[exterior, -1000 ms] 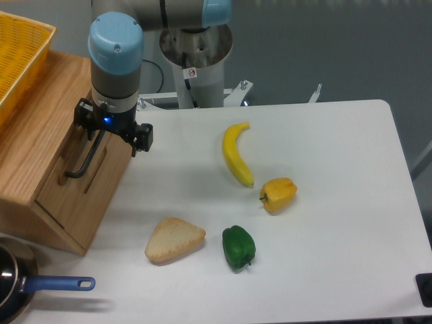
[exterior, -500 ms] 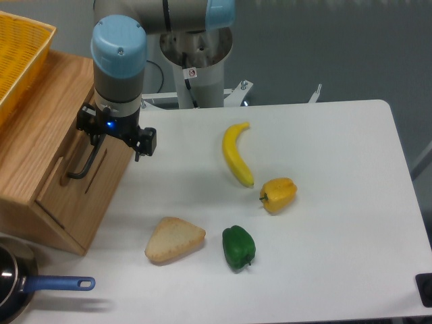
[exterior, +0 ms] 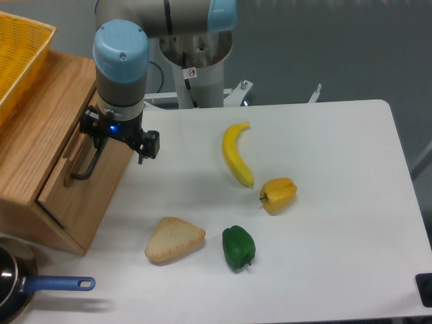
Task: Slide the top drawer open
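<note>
Top drawer (exterior: 84, 177) at the cabinet's (exterior: 34, 145) front, under the gripper (exterior: 101, 138).
Stiff oak, probably slides heavily; its black bar handle (exterior: 86, 162) is the hold. Fingers sit at the bar's upper end; whether they pinch it, I cannot tell.

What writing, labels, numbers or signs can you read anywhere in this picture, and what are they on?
No words or numbers can be read.
Small round red prohibition-style sign on a white sticker on the robot's grey base column: too small to tell what it forbids.
</note>
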